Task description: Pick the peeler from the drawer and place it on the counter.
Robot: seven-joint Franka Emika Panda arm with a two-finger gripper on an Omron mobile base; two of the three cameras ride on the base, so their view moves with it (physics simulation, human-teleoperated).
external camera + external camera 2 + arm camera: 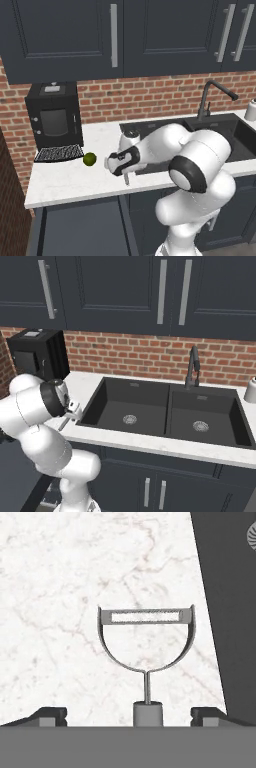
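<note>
Grey metal peeler (146,643) mid-frame over counter (60,587): light, stiff, slick; your gripper (129,716) looks released, tips apart; grasp handle.

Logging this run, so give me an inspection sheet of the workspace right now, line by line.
Surface: white marble counter, black double sink set in it.
Job's things: peeler over the counter beside the sink's edge, between the finger tips; whether it rests on the slab, cannot tell. Drawer open below the counter, inside looks bare.
Clutter: green lime, black coffee machine.
Gripper: open, fingers apart from the peeler's handle.
Cables: nothing seen.
Surroundings: brick wall, dark upper cabinets, faucet.
</note>
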